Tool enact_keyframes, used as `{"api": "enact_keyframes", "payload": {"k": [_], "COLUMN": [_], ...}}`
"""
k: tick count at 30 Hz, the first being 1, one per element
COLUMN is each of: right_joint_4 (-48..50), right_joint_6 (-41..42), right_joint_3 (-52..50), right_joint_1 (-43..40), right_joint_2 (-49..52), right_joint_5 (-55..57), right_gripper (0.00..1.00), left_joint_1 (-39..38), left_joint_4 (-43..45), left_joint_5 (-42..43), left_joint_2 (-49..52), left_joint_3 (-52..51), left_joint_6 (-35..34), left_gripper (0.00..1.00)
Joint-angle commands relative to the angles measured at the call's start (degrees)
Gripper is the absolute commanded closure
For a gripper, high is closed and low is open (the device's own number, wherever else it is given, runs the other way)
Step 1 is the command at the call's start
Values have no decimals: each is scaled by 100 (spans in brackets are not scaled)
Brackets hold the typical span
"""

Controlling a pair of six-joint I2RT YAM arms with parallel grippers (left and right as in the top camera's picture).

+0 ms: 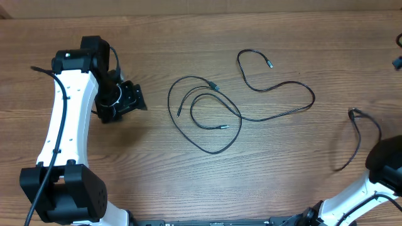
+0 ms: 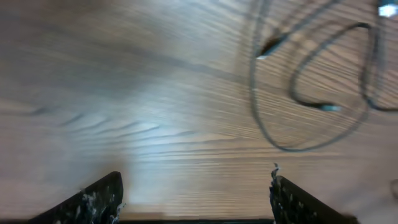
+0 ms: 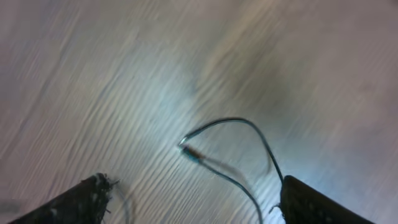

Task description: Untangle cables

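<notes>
The worktop [image 1: 301, 182] is brown wood with a long, streaky grain running side to side, matte and flat from edge to edge. My left arm [image 1: 59, 122] wears a smooth white shell with chunky black joints. The cables [image 1: 240, 117] are thin, black and limp, with small plug ends. Most of them lie in one loose cluster at the middle of the worktop, a little toward the far edge. They form rounded loops that cross one another, plus a long tail that swings out toward the right edge and curls back to a silver-tipped plug [image 1: 270, 64]. One separate cable [image 1: 358, 139] lies apart from that cluster near the right edge, bent into a narrow hairpin. My left tool [image 2: 196, 177] stands wide open with nothing between its dark, scuffed fingers [image 2: 93, 200]. It hovers over bare wood near the left edge, and the cables [image 2: 311, 147] lie ahead of it and off to one side. My right tool [image 3: 194, 183] is spread wide too and grips nothing. The separate cable [image 3: 230, 121] arches on the wood below the gap, its small plug [image 3: 191, 153] catching light, though blur hides the finer detail. Bare wood runs broad along the near edge, and between the cluster and either side edge.
</notes>
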Motion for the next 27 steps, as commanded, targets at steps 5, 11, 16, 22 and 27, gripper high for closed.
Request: {"api": "enact_keyframes", "payload": {"k": [5, 11, 16, 22, 27], "right_joint_4": [-356, -752, -726, -664, -326], "right_joint_6": [-2175, -2732, -2483, -2234, -1971], "right_joint_3": [-20, -144, -568, -1434, -2039], "right_joint_1": [251, 857, 1349, 1860, 2302], "right_joint_2": [-85, -85, -85, -85, -85], "right_joint_5": [-3440, -3136, -2771, -2754, -2743], "right_gripper": [4, 1, 1, 4, 4], "left_joint_1": [15, 15, 15, 15, 15], "left_joint_4": [192, 184, 160, 162, 181], "left_joint_5": [940, 979, 981, 977, 979], "left_joint_2": [7, 7, 7, 7, 7], "left_joint_3": [17, 17, 17, 17, 17], "left_joint_6": [496, 498, 511, 516, 514], "left_gripper": [24, 24, 24, 24, 24]}}
